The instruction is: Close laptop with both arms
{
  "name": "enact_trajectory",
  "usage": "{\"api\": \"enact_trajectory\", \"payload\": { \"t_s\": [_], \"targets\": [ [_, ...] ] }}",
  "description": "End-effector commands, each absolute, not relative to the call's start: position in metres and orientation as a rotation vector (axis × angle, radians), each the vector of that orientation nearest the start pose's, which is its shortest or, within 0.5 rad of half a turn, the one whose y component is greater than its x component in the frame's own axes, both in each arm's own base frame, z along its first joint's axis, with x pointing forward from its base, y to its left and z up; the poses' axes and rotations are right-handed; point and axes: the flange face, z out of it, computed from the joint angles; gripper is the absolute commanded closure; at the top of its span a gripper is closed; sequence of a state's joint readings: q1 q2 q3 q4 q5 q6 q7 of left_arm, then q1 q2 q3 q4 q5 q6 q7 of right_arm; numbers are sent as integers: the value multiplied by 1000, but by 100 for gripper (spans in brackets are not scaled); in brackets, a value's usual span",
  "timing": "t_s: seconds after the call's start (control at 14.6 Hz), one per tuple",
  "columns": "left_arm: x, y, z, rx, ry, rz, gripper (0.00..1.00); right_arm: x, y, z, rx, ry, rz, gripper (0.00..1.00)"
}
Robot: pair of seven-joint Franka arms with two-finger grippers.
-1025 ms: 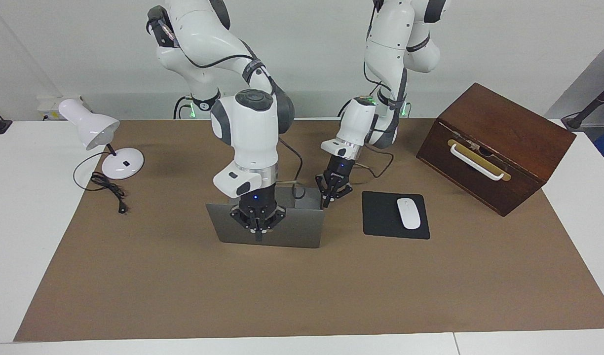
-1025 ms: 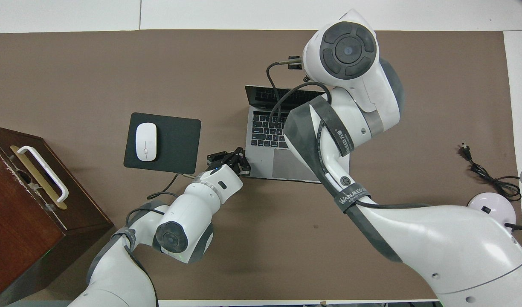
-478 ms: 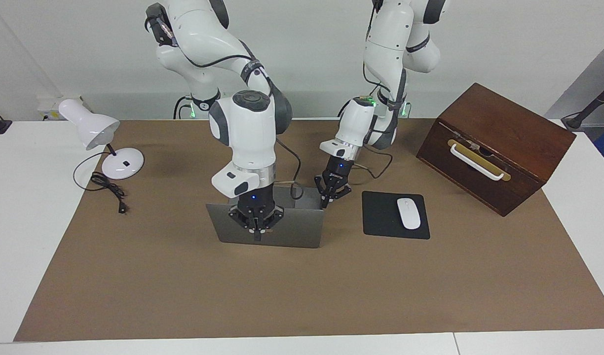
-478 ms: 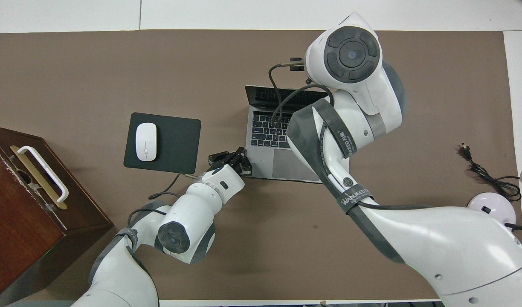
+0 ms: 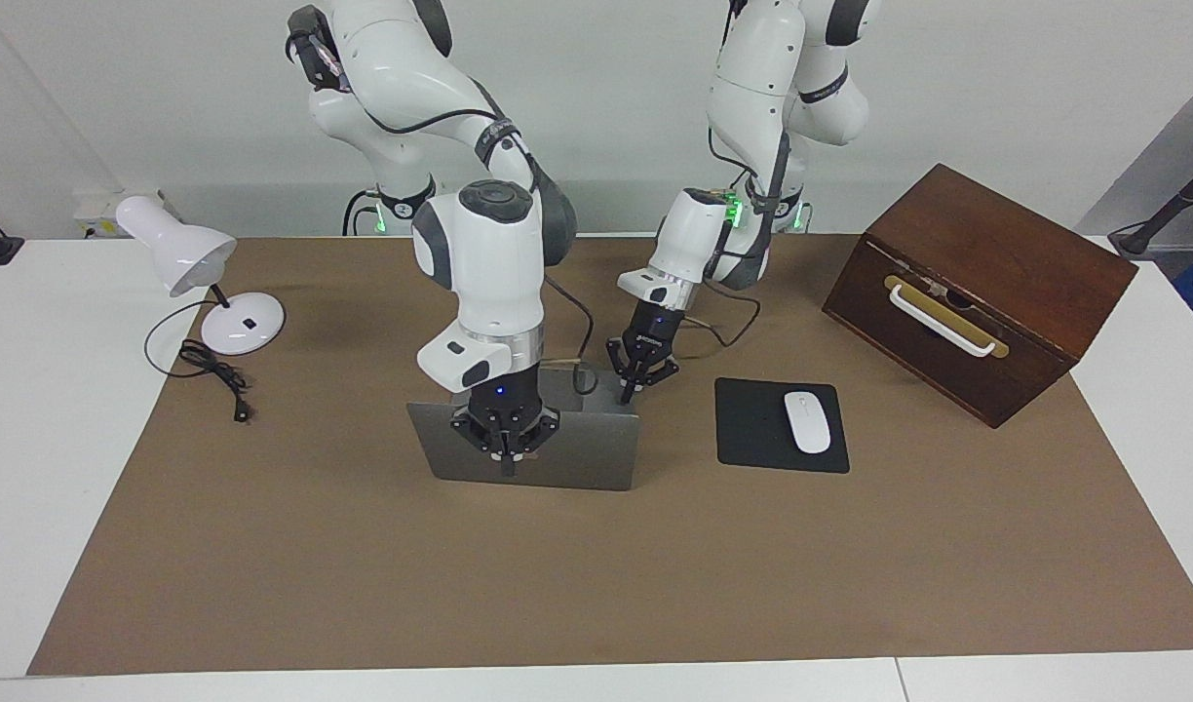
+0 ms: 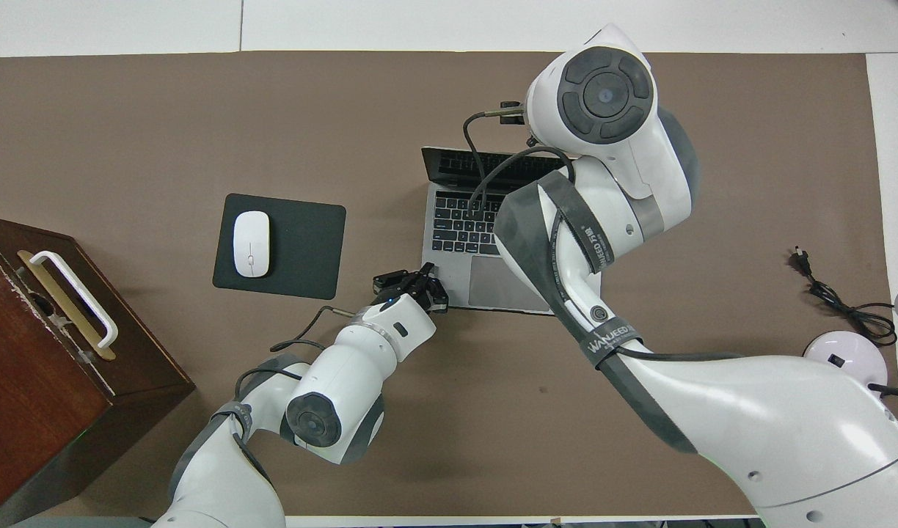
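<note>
Facing view
Laptop (image 5: 577,450): open on the brown mat (image 5: 596,565), lid raised with its back to the camera, mid-table.
Right gripper (image 5: 505,466): in front of the lid's back, low on it; fingertips pressed together, holding nothing.
Left gripper (image 5: 627,397): at the laptop's corner toward the left arm's end; fingertips together, nothing held.
Wooden box (image 5: 977,288): lid down, white handle on its front, at the left arm's end; contents hidden.
Mouse pad (image 5: 752,429): beside the laptop, carrying the white mouse (image 5: 807,421).
Desk lamp (image 5: 202,273): at the right arm's end, its cord coiled nearby.

Overhead view
Laptop (image 6: 460,242): keyboard and trackpad exposed, screen edge farther from the robots; the right arm covers much of it.
Left gripper (image 6: 425,273): over the base's near corner, on the mouse pad's side, fingertips meeting.
Right gripper: hidden under its own arm.
Mouse pad (image 6: 302,242): mouse (image 6: 251,243) on it, between laptop and wooden box (image 6: 45,352).
</note>
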State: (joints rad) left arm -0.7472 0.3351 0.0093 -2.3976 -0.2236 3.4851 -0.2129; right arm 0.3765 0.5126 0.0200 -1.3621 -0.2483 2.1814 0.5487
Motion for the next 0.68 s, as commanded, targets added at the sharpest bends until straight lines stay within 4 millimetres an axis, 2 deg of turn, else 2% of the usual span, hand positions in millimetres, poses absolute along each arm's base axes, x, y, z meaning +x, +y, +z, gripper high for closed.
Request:
{"api": "enact_trajectory", "payload": {
  "t_s": [0.0,0.41,0.62],
  "targets": [
    [412,-348,257,-3244,486,-1133,100,673,266,459,-3116,54,-569,100],
    [398,-344,243,-3241,512,-1072,100,674,261,457,-3121,64,-559,100],
    [385,-340,234,-3239,535,-1025,100,671,262,455,-3100,90,-524,100]
  ]
}}
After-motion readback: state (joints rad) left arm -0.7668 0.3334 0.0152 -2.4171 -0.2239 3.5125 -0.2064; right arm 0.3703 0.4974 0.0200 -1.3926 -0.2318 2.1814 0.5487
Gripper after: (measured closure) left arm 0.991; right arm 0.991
